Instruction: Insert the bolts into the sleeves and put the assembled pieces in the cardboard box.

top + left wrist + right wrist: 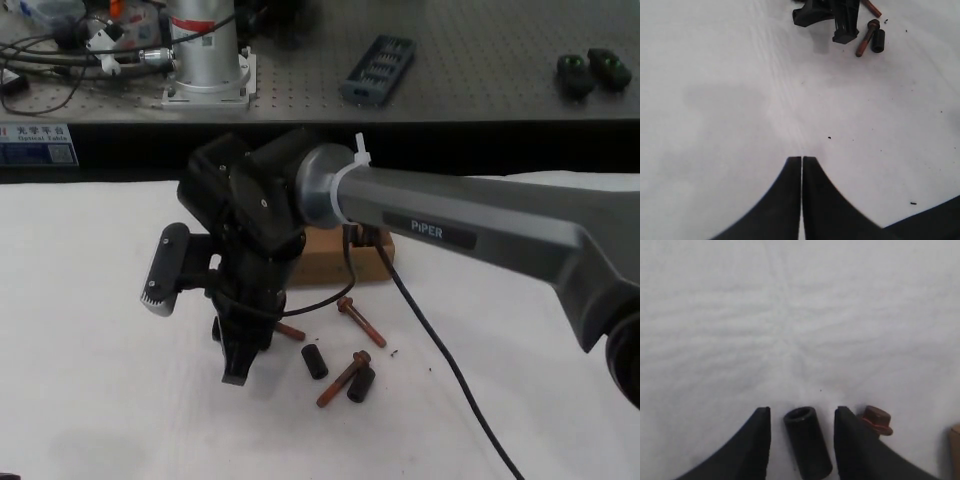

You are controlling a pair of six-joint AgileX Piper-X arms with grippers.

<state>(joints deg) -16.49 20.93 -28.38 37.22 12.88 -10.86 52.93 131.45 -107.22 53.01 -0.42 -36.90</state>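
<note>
My right gripper points down at the white cloth in the middle of the bench. In the right wrist view it stands open with a black sleeve lying between its fingers, a small gap on each side. A brown bolt head shows just beside one finger. Right of the gripper lie a loose sleeve, a bolt, and a bolt touching another sleeve. The cardboard box sits behind, half hidden by the arm. My left gripper is shut, empty, over bare cloth.
The right arm's black cable trails across the cloth toward the front. Behind the cloth, the perforated bench carries a metal post, a blue case, cables and two black knobs.
</note>
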